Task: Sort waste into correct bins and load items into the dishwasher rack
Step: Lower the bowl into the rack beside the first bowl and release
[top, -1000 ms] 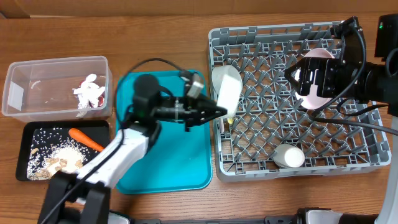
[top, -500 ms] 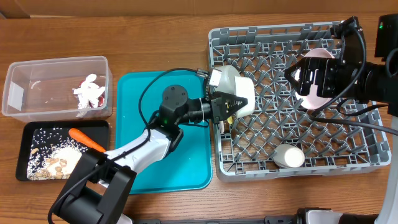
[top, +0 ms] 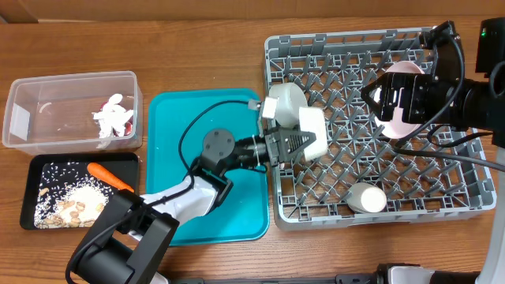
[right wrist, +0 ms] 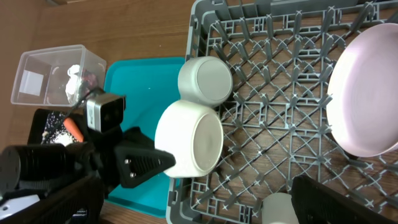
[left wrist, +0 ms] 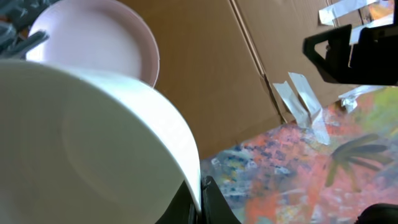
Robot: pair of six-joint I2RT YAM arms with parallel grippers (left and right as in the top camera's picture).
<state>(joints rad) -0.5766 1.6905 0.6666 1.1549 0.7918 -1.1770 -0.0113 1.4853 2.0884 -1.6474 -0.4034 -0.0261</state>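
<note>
Far to the left of the dishwasher rack (top: pixel 339 173), the sorting looks finished. The clear tub (top: pixel 47 79) holds the crumpled paper (top: pixel 109 114) and the red wrapper (top: pixel 120 131). In front of it, the black tray (top: pixel 27 193) holds the carrot (top: pixel 109 176) and the food scraps (top: pixel 67 207). The teal tray (top: pixel 237 213), just beside the rack's left wall on the worktop, has nothing left on it.

The change is at that wall. A second ago the left end effector (top: pixel 304 145) held its white bowl (top: pixel 313 136) over the rack's left rim. It has since reached inward, so the bowl now hangs over the lattice inside the rack's left part. The fingers are clenched on the bowl's rim, as the left wrist view shows. The bowl lies tipped on its side with its base facing the rack's right side. It sits just beside a second bowl (top: pixel 284 102) that already rests at the rack's left edge. I cannot tell whether the held bowl touches the pegs yet.

Judging from this, the bowl is at its slot and needs only lowering and letting go.

Toward the rack's back right, the plate (top: pixel 402 69) stands on edge among the pegs. The right end effector (top: pixel 394 106) hovers over it and has not moved in this second. Its fingers are spread.
</note>
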